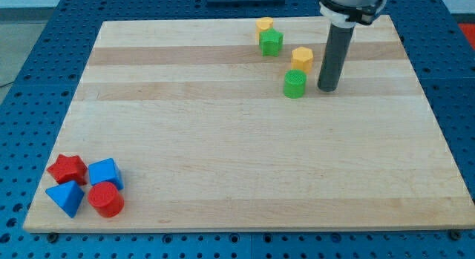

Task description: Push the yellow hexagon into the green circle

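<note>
The yellow hexagon (301, 58) sits near the view's top, right of centre. The green circle (295, 84) lies just below it and slightly left, almost touching. My tip (327, 89) rests on the board just right of the green circle and below-right of the yellow hexagon, a small gap away from both.
A second yellow block (265, 25) and a green star-like block (271, 42) sit together at the top, left of the hexagon. A red star (67, 169), blue cube (105, 174), blue triangle (66, 197) and red cylinder (106, 200) cluster at the bottom left. The wooden board (245, 155) lies on a blue perforated table.
</note>
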